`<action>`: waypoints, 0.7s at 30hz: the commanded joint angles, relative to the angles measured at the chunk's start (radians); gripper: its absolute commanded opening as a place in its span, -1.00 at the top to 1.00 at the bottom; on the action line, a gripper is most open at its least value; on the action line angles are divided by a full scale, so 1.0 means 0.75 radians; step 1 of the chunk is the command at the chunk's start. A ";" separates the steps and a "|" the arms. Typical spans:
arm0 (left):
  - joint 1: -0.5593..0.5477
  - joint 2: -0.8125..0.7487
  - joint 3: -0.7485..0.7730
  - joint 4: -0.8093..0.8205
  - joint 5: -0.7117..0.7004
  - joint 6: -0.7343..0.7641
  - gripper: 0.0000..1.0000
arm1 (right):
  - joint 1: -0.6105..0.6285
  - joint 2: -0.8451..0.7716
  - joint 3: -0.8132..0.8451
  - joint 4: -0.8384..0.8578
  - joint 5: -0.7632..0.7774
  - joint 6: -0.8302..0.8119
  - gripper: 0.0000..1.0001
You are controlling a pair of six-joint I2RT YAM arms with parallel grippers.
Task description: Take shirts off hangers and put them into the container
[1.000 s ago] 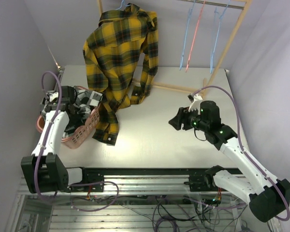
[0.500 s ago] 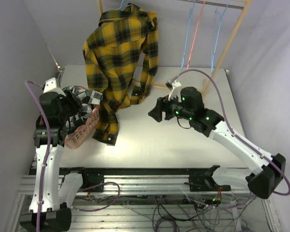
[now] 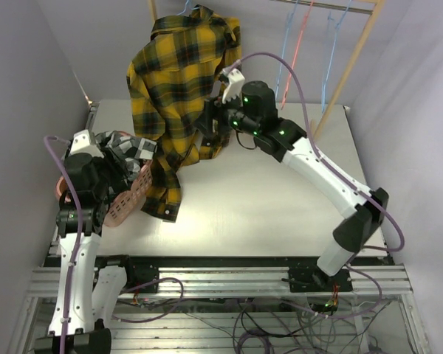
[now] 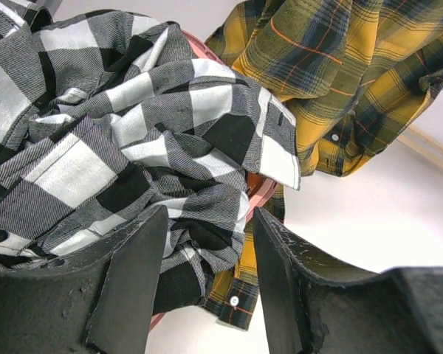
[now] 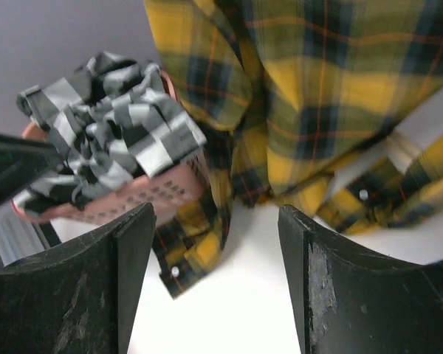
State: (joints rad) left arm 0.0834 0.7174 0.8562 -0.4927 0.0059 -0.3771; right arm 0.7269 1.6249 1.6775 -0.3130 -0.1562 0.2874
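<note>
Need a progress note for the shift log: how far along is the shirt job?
Done: the checked shirt lies in the basket. In hand: the right end effector, open and empty, is up at the yellow shirt. Remaining: that shirt hangs on its hanger and must go into the basket.

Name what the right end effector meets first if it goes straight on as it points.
Most likely the hanging yellow-and-black plaid flannel shirt, at its lower folds; depth is unclear.

Right hand [image 3: 205, 122] leaves the right side of the counter [image 3: 244, 210]; we now find it up against the yellow plaid shirt [image 3: 179, 77], jaws wider. Left arm rears upright from its low reach, left hand [image 3: 112, 181] raised over the checked shirt [image 3: 129, 147].
</note>
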 commanded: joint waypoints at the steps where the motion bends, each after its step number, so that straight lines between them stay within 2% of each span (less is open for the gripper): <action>1: 0.007 -0.011 0.026 0.086 0.034 0.030 -0.23 | 0.032 0.145 0.252 -0.051 0.037 -0.051 -0.36; 4: 0.007 -0.008 0.041 0.210 0.001 -0.001 -0.29 | 0.036 0.179 0.293 -0.066 0.090 -0.049 -0.36; 8: 0.006 0.128 0.173 0.397 -0.019 -0.073 -0.26 | 0.035 0.099 0.174 -0.057 0.129 -0.042 -0.36; 10: 0.007 0.330 0.329 0.343 -0.003 -0.084 -0.25 | 0.035 0.035 0.093 -0.063 0.140 -0.038 -0.35; 12: 0.006 0.532 0.569 0.206 0.096 -0.073 -0.23 | 0.036 -0.045 -0.006 -0.058 0.143 -0.028 -0.34; 14: 0.006 0.673 0.705 0.159 0.151 -0.056 -0.21 | 0.037 -0.129 -0.100 -0.059 0.143 -0.020 -0.33; 21: 0.007 0.780 0.782 0.359 -0.044 -0.028 -0.22 | 0.039 -0.361 -0.377 -0.071 0.165 -0.005 -0.32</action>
State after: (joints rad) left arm 0.0834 1.2984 1.3941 -0.3111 0.0303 -0.4141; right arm 0.7528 1.4181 1.4506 -0.3717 -0.0505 0.2745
